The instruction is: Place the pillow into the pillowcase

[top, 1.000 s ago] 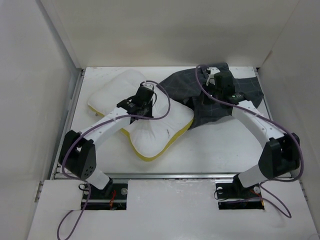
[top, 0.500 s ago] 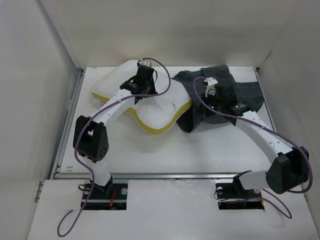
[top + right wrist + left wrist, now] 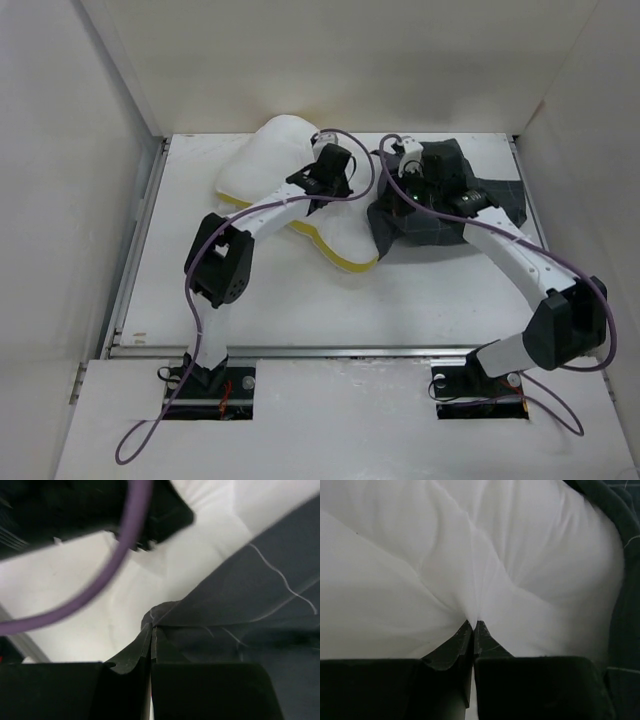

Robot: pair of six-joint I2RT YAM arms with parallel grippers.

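White walls box in your bench (image 3: 400,300) on three sides, and its near half lies bare. One pillow (image 3: 265,160) sits at the back, left of centre, close to the back wall, with its yellow edge facing you. Your left arm lies across its middle. Your left gripper (image 3: 472,626) is clenched on a pinch of white cover. One pillowcase (image 3: 490,195) is bunched just to the right, touching the pillow, and its opening is hard to make out. Your right gripper (image 3: 151,627) is clenched on a fold of it.
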